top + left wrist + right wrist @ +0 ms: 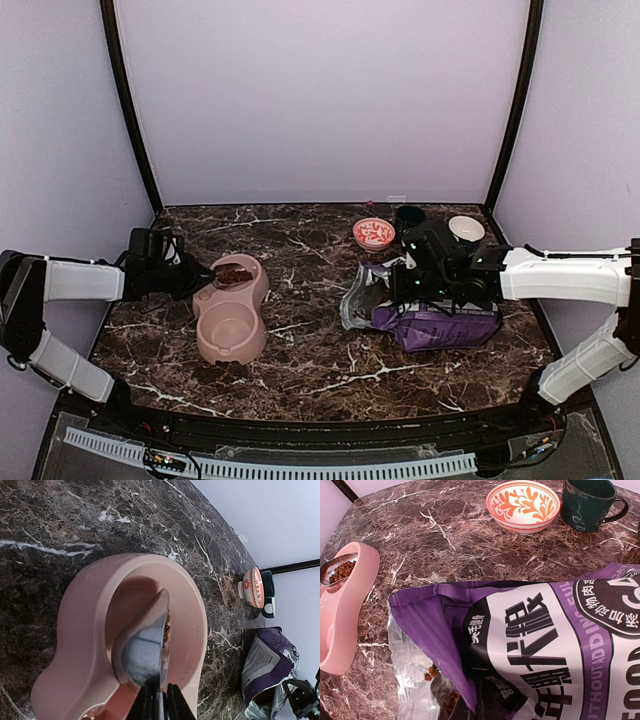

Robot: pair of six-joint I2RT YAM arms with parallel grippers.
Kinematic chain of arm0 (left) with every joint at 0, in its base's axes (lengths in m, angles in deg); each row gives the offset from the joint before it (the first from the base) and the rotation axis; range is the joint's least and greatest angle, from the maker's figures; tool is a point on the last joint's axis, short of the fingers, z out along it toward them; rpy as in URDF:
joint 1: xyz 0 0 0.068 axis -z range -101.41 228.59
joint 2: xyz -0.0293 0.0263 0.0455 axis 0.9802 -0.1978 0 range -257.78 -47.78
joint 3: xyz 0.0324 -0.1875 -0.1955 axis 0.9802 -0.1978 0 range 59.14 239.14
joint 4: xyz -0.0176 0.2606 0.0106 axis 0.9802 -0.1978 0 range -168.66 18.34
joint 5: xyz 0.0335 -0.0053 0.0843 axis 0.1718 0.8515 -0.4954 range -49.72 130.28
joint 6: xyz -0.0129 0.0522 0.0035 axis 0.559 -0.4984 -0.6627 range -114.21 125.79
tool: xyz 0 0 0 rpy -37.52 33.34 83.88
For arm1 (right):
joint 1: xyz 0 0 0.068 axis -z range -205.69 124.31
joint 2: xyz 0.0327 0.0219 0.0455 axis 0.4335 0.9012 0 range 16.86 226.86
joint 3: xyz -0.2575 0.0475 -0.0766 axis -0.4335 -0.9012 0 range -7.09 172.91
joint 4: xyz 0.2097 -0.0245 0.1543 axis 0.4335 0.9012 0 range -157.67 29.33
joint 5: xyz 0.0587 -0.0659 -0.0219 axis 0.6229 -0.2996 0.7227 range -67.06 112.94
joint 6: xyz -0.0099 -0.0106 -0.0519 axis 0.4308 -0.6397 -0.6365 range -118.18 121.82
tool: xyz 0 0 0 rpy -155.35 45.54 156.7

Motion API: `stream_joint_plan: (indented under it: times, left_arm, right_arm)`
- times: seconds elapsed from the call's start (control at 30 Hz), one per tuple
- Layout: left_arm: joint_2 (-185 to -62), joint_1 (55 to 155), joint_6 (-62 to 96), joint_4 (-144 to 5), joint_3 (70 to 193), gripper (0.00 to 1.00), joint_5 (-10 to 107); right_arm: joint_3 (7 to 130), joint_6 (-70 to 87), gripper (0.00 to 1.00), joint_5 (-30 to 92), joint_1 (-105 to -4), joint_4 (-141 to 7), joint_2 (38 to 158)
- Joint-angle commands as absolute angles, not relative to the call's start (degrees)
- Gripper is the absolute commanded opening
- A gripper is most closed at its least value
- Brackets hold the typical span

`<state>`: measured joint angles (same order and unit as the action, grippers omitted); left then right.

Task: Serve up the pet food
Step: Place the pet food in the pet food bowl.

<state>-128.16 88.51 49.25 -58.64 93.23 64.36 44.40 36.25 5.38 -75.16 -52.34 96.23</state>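
Observation:
My left gripper [196, 276] [160, 704] is shut on the handle of a metal scoop [142, 650] [335, 570]. The scoop holds a small heap of reddish-brown pet food [235, 273] [341, 572] [168, 627] over the far compartment of the pink double bowl [205, 345] [80, 610] [350, 630]. The near compartment looks empty. My right gripper [402, 285] is shut at the upper edge of the purple-and-white bag [435, 325] [560, 630], which lies open towards the bowl. Its fingers are hidden in the right wrist view. A few more pellets [431, 672] show in the bag's foil mouth.
An orange-patterned bowl [373, 233] [522, 505] [252, 586], a dark green mug [409, 215] [587, 502] and a white bowl [465, 229] stand along the back right of the marble table. Black frame posts rise at both back corners.

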Motion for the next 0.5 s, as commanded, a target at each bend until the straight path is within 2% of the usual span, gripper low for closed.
stream_joint_plan:
  times: [0.0, 0.47]
  left_arm:
    - [-125.3, 88.5, 44.4, -65.4, 95.8, 0.00, 61.0]
    - [-123.0, 89.0, 41.0, -71.6, 98.6, 0.00, 57.5]
  right_arm:
    - [44.2, 37.1, 0.00, 1.4, -73.2, -49.0, 95.0]
    - [43.9, 37.1, 0.00, 1.7, -73.2, -49.3, 94.9]
